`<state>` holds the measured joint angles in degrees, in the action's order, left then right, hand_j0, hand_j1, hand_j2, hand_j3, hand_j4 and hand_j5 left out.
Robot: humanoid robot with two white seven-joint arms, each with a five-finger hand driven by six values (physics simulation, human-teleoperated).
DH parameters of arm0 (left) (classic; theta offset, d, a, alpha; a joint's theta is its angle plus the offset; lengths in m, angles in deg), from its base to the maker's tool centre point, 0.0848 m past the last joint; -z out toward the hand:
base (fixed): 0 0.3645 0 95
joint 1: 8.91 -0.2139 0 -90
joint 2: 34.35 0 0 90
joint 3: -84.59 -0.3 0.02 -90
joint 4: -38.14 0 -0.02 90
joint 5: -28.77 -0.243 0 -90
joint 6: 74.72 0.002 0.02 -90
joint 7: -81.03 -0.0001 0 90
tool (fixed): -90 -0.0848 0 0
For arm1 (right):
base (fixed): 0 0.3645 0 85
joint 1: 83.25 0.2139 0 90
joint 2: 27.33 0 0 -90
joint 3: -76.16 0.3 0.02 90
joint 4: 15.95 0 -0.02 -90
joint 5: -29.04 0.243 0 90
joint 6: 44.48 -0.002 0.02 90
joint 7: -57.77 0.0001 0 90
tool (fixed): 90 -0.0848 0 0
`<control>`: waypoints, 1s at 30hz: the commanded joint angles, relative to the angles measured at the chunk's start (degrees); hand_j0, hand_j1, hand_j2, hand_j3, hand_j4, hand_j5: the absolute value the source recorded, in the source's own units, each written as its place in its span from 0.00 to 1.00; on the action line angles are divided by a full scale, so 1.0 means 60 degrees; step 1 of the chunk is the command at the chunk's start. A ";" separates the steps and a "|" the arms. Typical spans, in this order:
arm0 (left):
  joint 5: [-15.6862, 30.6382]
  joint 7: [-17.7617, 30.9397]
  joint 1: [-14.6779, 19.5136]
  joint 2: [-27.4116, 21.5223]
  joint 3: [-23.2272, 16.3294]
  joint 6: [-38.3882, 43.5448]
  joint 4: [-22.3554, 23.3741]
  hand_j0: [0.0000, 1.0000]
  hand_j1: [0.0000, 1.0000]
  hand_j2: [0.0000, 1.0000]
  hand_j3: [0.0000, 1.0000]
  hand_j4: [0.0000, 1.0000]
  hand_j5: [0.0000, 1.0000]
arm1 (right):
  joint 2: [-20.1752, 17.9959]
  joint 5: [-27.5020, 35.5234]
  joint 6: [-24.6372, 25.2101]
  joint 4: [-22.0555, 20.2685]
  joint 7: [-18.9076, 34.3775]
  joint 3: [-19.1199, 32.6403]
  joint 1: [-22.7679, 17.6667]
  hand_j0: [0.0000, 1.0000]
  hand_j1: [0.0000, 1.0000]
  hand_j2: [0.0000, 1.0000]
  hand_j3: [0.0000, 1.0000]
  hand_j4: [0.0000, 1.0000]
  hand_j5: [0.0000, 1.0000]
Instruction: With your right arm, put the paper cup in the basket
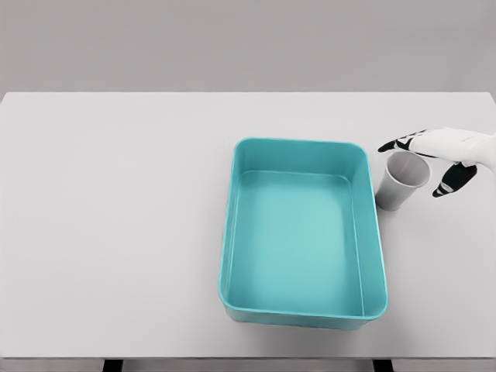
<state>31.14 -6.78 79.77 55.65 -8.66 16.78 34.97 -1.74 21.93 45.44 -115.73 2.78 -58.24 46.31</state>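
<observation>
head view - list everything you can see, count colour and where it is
basket: 1, teal, right of the table's middle, nothing inside it
paper cup: 1, grey-white, upright on the table just beyond the basket's right rim, near its far corner
table: 1, light grey, fills most of the view
right hand: 1, white with black fingers, comes in from the right edge, fingers spread over and around the cup's top, not closed on it
left arm: not in view

right hand (438,159) | shell: smooth white, rounded | fingers (397,144): black, white patches | markings, cables: none discernible
</observation>
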 commanded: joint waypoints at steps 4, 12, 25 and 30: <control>0.0000 0.0001 0.0000 0.0000 0.0000 0.0000 0.0001 1.00 1.00 1.00 1.00 1.00 1.00 | 0.0203 -0.0088 -0.0001 0.0135 -0.0003 0.0003 0.0000 0.97 0.97 0.97 0.97 0.97 0.97; 0.0000 0.0001 0.0000 0.0000 0.0000 0.0000 0.0001 1.00 1.00 1.00 1.00 1.00 1.00 | 0.0246 -0.0147 -0.0001 0.0296 -0.0003 0.0003 0.0000 0.98 0.98 0.98 0.98 0.98 0.98; 0.0000 0.0001 0.0000 0.0000 0.0000 0.0000 0.0001 1.00 1.00 1.00 1.00 1.00 1.00 | 0.0422 -0.0161 -0.0015 0.0384 -0.0003 -0.0056 0.0000 0.98 0.98 0.98 0.98 0.98 0.98; 0.0000 0.0001 0.0000 0.0000 0.0000 0.0000 0.0001 1.00 1.00 1.00 1.00 1.00 1.00 | 0.0422 -0.0161 -0.0015 0.0369 -0.0003 -0.0056 0.0000 0.88 0.88 0.88 0.88 0.88 0.88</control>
<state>31.14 -6.78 79.78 55.65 -8.66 16.78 34.97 0.86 20.92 45.33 -113.44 2.78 -58.60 46.31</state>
